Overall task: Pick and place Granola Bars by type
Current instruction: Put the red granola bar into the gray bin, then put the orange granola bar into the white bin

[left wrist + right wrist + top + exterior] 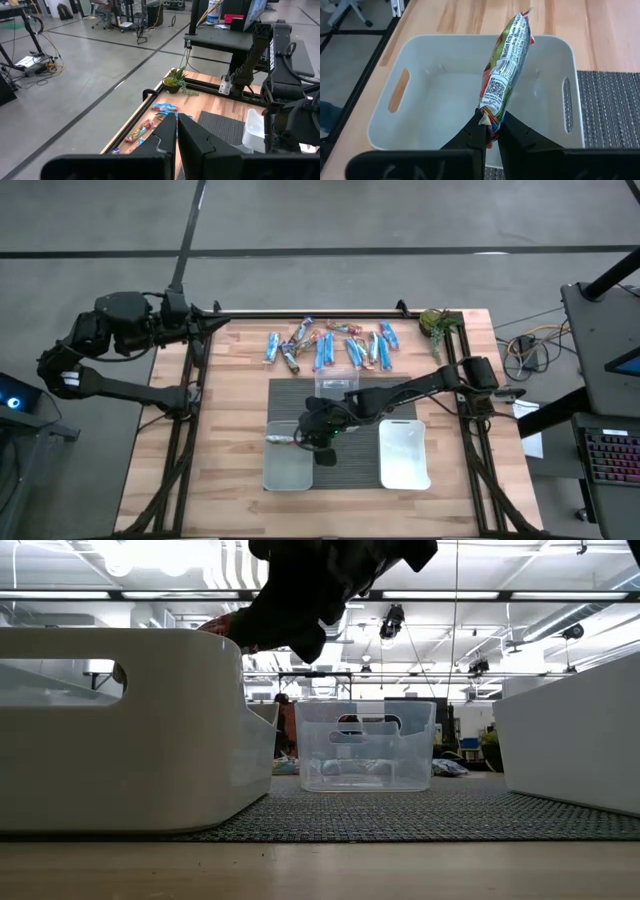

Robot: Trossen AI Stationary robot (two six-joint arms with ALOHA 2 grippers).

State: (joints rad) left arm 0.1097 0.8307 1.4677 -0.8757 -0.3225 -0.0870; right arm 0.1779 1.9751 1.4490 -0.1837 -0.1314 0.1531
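Many Granola Bars (pixel 330 345), mostly blue-wrapped, lie flat in a row near the table's far edge. Another bar (pixel 506 65), in a green, red and white wrapper with a printed code, is held by my right gripper (pixel 490 131), which is shut on it. It hangs over the left white tub (pixel 400 135), whose bottom is bare. In the high view this gripper (pixel 305 436) is at that tub's (pixel 287 470) far right corner. My left gripper (pixel 177 135) is shut with nothing in it, drawn back high off the table's far left corner (pixel 205 320). My right gripper pinches the bar's crimped wrapper end (pixel 489 114) between its two fingertips. The fingers slant down, coming from the table's right side. The bar sticks out beyond the fingertips, along the line of the fingers. It is lifted clear above the tub's inside.
A second white tub (pixel 404 453) stands to the right on the dark mat (pixel 300 395), and a clear tub (pixel 335 383) behind and between the two. A small green plant (pixel 437 323) sits at the far right corner. Bare wood lies left of the mat.
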